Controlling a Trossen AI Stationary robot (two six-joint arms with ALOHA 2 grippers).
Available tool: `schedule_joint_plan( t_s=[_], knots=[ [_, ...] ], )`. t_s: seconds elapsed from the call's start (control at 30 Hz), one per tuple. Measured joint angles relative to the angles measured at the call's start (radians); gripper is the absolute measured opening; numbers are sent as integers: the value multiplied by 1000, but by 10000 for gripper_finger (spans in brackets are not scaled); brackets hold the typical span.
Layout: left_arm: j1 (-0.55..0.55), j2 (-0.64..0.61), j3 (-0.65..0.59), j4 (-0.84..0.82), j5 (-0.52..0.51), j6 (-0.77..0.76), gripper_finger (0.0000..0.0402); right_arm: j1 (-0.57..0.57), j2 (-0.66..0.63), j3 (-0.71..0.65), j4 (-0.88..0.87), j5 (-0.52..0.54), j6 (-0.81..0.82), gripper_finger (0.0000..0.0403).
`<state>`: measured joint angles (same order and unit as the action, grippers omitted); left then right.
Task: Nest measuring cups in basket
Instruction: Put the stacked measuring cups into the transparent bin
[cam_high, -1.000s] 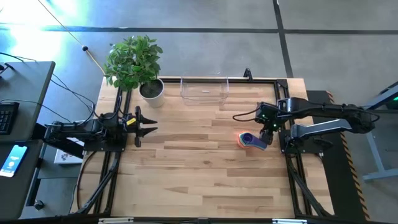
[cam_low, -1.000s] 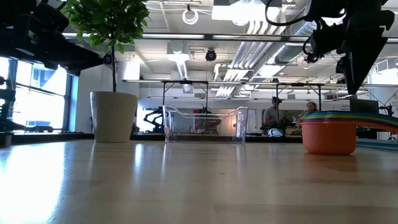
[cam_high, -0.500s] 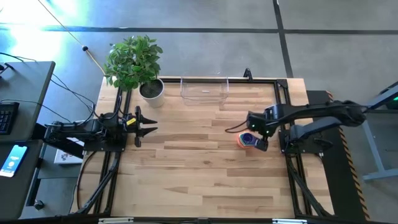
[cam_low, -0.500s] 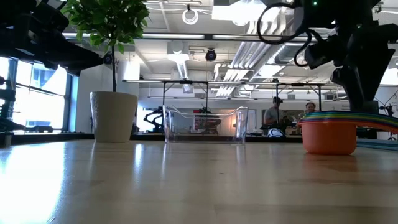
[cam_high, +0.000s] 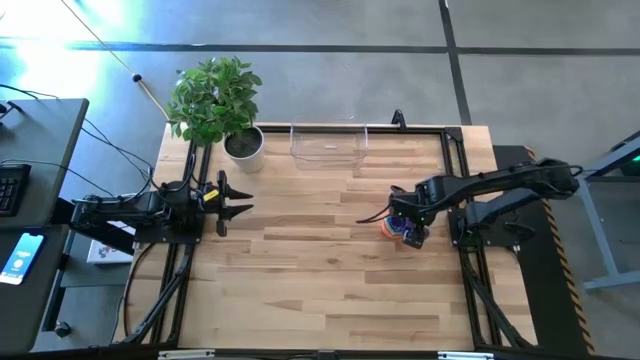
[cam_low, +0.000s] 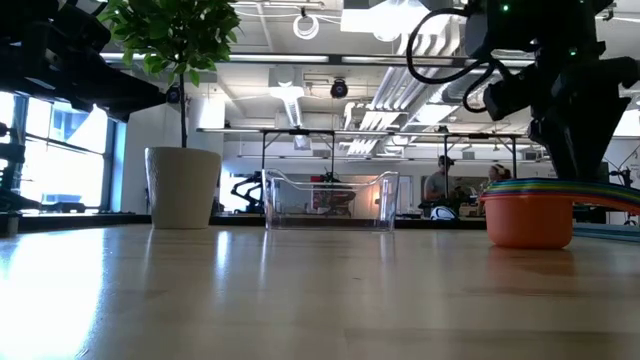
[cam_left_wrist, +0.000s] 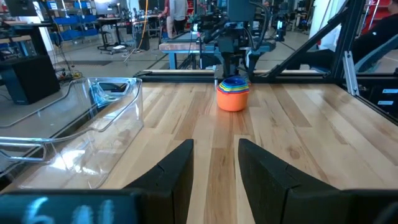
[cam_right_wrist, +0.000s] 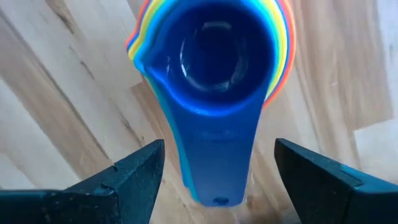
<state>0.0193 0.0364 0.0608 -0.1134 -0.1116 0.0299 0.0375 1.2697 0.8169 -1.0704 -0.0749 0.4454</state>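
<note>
Clearly a job for the right claw (cam_high: 408, 226): poised directly over the nested measuring cups (cam_high: 396, 227), jaws spread wide and empty, one dark finger to either side of the stacked flat handles. Seen through the right wrist view, blue cup uppermost in the stack (cam_right_wrist: 214, 74), handles running back between the two fingers (cam_right_wrist: 134, 174), so long axis in line with the claw and a straight drop enough to straddle them. Stack resting on the table (cam_high: 320, 270) toward its right side, still outside the basket (cam_high: 328, 143), which stands at the far edge, left of the stack and well apart. Left claw (cam_high: 228, 204) parked open at the left edge, much farther off.
</note>
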Motion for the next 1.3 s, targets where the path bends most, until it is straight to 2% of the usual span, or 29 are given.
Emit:
schedule_joint_plan(
  t_s=[0.23,0.47,0.97,1.3],
  knots=[
    [0,0,0,0,0,0,117,16,15,-79,114,-15,60,296],
    [0,0,0,0,0,0,117,16,14,-111,135,7,74,289],
    [0,0,0,0,0,0,117,14,14,-131,179,13,82,159],
    [0,0,0,0,0,0,117,-32,14,-131,220,38,72,142]
  ],
)
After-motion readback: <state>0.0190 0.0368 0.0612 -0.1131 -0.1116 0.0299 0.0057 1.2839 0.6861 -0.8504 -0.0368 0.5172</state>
